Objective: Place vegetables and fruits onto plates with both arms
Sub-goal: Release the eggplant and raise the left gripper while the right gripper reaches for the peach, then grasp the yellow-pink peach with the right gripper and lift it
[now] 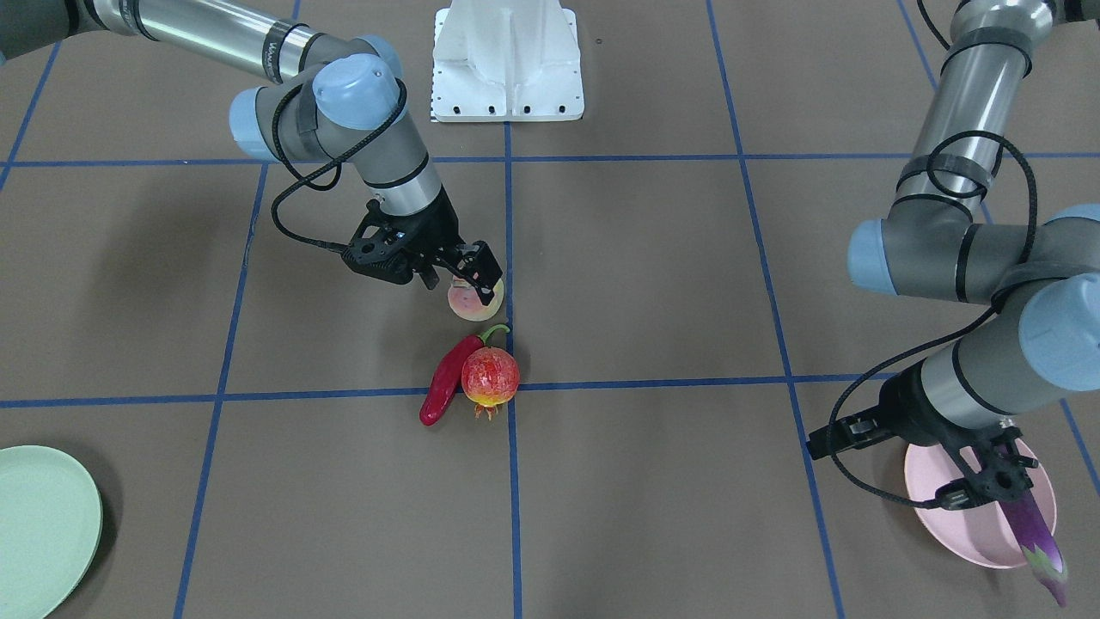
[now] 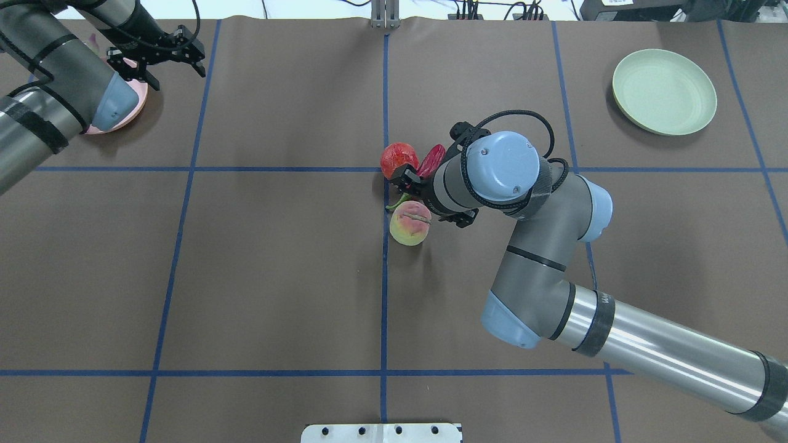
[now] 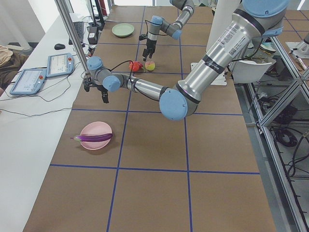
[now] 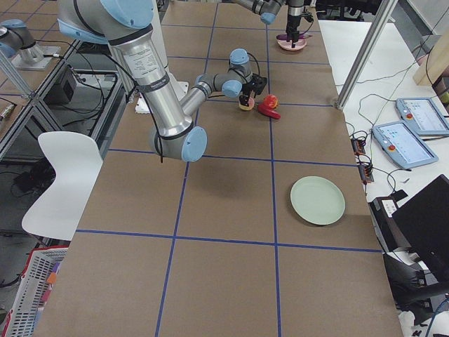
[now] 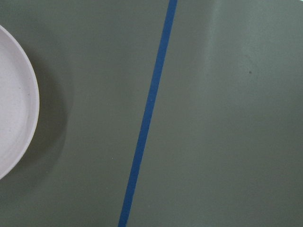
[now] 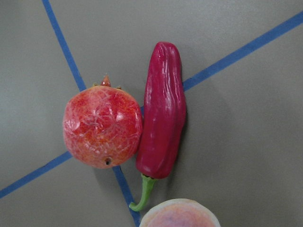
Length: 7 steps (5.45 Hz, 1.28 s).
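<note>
Exterior front-facing view has the right gripper, jaws spread, over the peach: probably light, smooth, roll-prone; pinch its middle.

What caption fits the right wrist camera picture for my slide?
A round red-orange pomegranate sits beside a long red chili pepper, with a pale pink peach peeking in below.

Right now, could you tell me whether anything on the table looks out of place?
Only the eggplant: it lies across the pink plate, but its cap end overhangs the rim. Nothing else stands out.
</note>
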Tool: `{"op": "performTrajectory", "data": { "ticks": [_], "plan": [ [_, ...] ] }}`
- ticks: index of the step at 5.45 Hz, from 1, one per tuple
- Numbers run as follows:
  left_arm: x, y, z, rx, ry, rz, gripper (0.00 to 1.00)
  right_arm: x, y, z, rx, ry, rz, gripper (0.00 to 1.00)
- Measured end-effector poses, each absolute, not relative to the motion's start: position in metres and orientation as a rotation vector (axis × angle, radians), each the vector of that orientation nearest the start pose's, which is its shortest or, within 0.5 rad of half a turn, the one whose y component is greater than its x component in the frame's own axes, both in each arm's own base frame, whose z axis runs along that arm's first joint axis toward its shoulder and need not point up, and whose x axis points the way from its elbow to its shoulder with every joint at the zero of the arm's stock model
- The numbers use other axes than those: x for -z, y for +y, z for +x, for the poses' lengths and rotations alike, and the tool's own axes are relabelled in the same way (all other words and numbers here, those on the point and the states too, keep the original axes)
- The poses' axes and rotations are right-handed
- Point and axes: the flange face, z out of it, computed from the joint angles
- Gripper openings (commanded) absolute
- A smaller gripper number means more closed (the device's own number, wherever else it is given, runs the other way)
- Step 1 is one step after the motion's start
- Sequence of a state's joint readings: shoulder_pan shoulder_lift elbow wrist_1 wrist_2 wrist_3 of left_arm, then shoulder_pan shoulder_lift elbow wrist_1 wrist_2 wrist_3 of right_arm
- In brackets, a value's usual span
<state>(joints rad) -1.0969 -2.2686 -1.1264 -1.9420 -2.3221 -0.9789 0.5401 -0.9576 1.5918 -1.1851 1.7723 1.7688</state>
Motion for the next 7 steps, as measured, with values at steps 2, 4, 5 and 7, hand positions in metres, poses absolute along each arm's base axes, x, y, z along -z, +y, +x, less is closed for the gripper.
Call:
{"op": "performTrajectory", "data": {
  "ticks": [2,4,5,7],
  "plan": [
    [-0.389,-0.718,0.300,0.229,0.939,-0.039,1.00,-0.252,-0.446,-0.549,-0.563,-1.034,-0.022,1.00],
    [-0.387,-0.718,0.301,0.226,0.940,-0.037,1.00,-0.255,-0.437,-0.557,-0.576,-1.029,-0.036,1.00],
    [-0.386,-0.717,0.301,0.226,0.941,-0.036,1.00,-0.256,-0.432,-0.561,-0.578,-1.027,-0.037,1.00],
    [-0.384,-0.717,0.301,0.225,0.943,-0.033,1.00,-0.252,-0.426,-0.568,-0.586,-1.031,-0.027,0.98]
  ]
}}
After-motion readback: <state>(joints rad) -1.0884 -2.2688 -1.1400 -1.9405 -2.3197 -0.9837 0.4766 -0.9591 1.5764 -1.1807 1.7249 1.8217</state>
